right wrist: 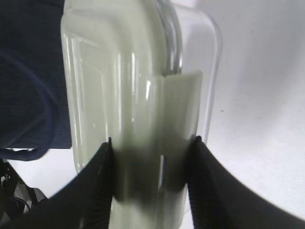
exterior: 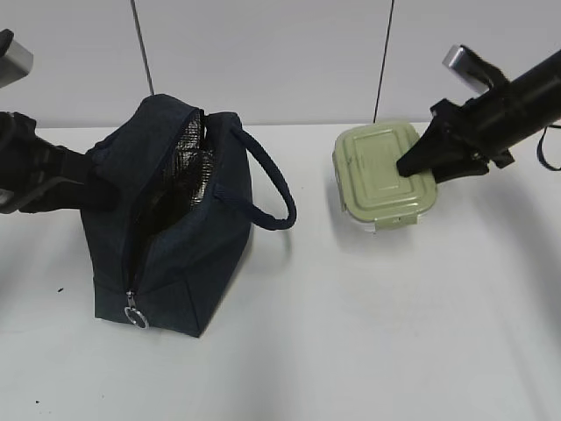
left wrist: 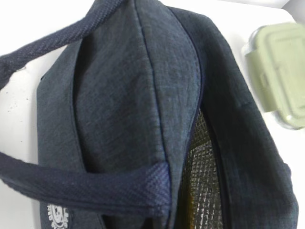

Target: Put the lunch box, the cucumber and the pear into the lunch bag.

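The right end effector (right wrist: 151,167) pinches the lunch box (exterior: 384,174) near the tabletop's (exterior: 368,333) far edge. The left end effector's state cannot be told; the lunch bag (exterior: 175,228) stands unzipped.

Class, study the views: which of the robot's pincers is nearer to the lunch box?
Right. The right pincer straddles a latch tab of the lunch box and grips it. The left arm is at the left side of the lunch bag, its pincer partly hidden.

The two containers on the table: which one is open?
The lunch bag: its zipper is undone, showing the silvery lining. The lunch box has its green lid on.
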Motion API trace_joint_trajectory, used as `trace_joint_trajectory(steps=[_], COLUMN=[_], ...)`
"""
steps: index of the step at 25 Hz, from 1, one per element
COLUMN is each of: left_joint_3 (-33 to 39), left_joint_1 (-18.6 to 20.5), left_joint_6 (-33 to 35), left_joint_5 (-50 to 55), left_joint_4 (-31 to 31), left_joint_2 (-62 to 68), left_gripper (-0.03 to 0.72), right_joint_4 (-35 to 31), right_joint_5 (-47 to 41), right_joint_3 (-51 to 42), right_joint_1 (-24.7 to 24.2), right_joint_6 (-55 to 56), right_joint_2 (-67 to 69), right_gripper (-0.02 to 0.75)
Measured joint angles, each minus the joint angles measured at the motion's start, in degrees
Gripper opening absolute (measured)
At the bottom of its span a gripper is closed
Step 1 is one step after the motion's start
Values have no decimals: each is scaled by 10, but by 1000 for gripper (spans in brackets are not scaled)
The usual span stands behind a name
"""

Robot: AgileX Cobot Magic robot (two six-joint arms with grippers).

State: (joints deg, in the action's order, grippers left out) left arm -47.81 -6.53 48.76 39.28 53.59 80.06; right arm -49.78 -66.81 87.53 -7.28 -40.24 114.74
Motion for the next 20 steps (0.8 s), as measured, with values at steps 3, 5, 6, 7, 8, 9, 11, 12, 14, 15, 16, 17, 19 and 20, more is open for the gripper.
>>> trace_joint_trajectory(steps=[3,5,6,7,8,9,11,12,14,15,16,17,19,20], left_joint_3=[0,0,0,0,0,0,0,0,0,0,0,0,0,0], left_joint_1=[0,0,0,0,0,0,0,0,0,0,0,0,0,0], left_joint_6=[0,0,0,0,0,0,0,0,0,0,0,0,0,0], left_joint_5=[0,0,0,0,0,0,0,0,0,0,0,0,0,0], left_joint_4=[0,0,0,0,0,0,0,0,0,0,0,0,1,1], left_joint_2=[0,0,0,0,0,0,0,0,0,0,0,0,0,0], left_gripper=[-19,-19,-19,-19,-19,-19,-19,-19,-19,-19,-19,-19,-19,-19], right_joint_4=[-52,-91,-105,-120,-132,-142,-156,-158,-159,-159,-160,-162,-162,-162], right_joint_5=[-13,-13,-13,-13,-13,-13,-12,-5,9,18,25,33,50,55], right_joint_3=[21,40,52,64,75,82,91,94,95,95,97,97,97,97], right_joint_1=[13,33,45,64,79,96,141,158,193,210,225,238,256,261], right_joint_6=[0,1,3,3,6,8,10,11,12,13,13,13,13,13], right_joint_2=[-29,-35,-38,-38,-38,-38,-38,-39,-39,-38,-35,-32,-22,-16], right_gripper=[312,312,312,312,312,312,312,312,312,312,312,312,312,312])
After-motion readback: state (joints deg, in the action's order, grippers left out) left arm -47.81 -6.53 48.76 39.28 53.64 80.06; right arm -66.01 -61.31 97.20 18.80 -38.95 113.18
